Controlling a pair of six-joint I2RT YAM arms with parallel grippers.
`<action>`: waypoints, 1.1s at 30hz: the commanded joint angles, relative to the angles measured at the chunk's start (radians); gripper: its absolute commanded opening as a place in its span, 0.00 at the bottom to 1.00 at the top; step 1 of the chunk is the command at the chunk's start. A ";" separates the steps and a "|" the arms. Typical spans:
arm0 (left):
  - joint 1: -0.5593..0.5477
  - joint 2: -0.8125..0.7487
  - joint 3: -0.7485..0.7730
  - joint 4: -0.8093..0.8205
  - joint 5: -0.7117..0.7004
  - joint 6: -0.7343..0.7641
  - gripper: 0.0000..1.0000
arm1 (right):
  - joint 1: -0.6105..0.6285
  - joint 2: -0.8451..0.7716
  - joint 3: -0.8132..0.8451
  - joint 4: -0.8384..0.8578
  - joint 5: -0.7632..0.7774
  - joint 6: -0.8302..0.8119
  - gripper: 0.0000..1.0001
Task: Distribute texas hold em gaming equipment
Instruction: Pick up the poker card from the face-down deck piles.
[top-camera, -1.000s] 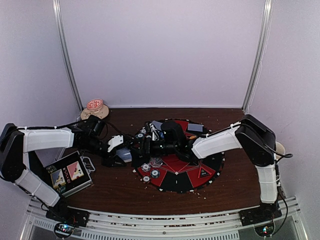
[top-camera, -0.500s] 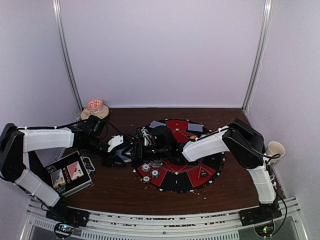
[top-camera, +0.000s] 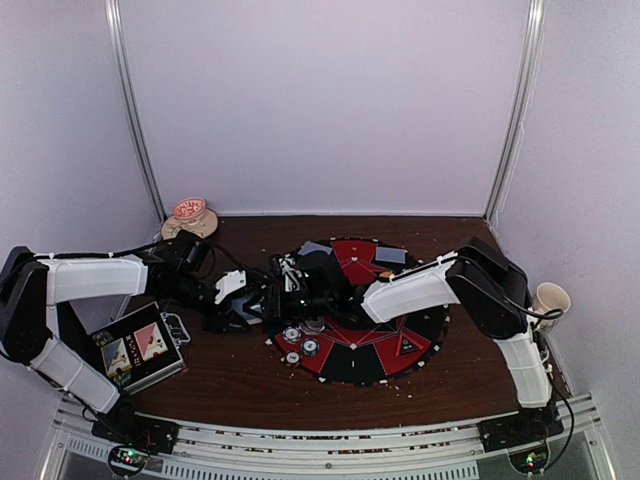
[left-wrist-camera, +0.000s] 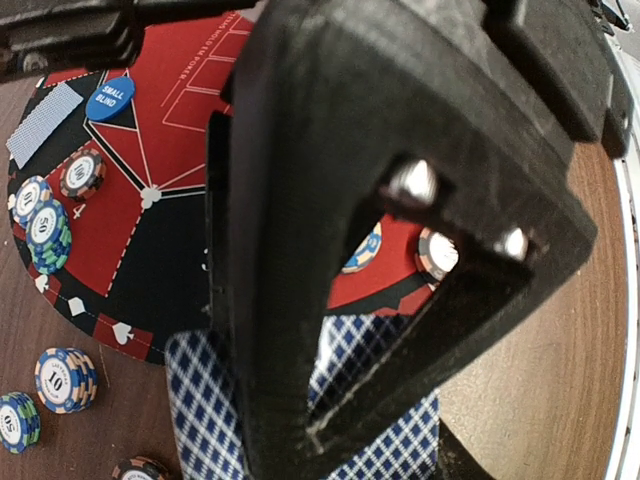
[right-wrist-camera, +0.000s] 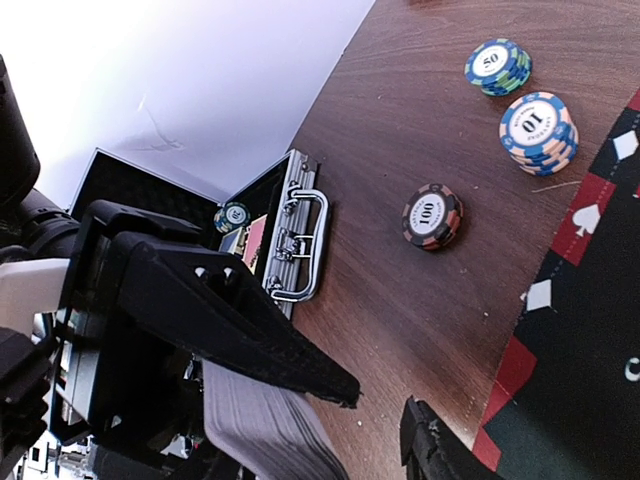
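Left of the table's (top-camera: 240, 385) centre, just off the left rim of the round red-and-black mat (top-camera: 400, 345): deck of playing cards (left-wrist-camera: 205, 420), backs in a blue diamond pattern. It is clamped across its thickness by the left gripper (top-camera: 243, 310), whose jaws are closed onto the stack. The right wrist view shows the same deck edge-on between the black fingers.

Right gripper (top-camera: 282, 292): extended over the mat from the table's right side to a spot just beside the left gripper. Both of its fingers (right-wrist-camera: 440, 450) show in its own view. It stands about half open and is closing; whether it touches the deck cannot be told.

On the bare wood near the mat's left rim: three chip stacks (right-wrist-camera: 538, 130), marked 50, 10 and 100, each apart from the others.

On the mat: blue button (left-wrist-camera: 110, 98) lettered SMALL BLIND, a single face-down card (left-wrist-camera: 40, 125) just beside it, and two further chip stacks close to the rim.

Toward the table's front-left corner: metal case (top-camera: 135, 350) with card pictures.

At the table's right edge: beige mug (top-camera: 550, 297).
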 joint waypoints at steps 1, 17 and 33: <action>0.001 -0.014 -0.002 0.020 0.039 0.014 0.45 | -0.028 -0.059 -0.055 -0.065 0.079 -0.024 0.50; 0.002 -0.004 0.000 0.021 0.039 0.015 0.45 | -0.017 -0.136 -0.120 0.115 -0.069 0.035 0.24; 0.001 -0.005 -0.001 0.020 0.035 0.014 0.45 | -0.020 -0.244 -0.184 0.071 -0.043 -0.008 0.00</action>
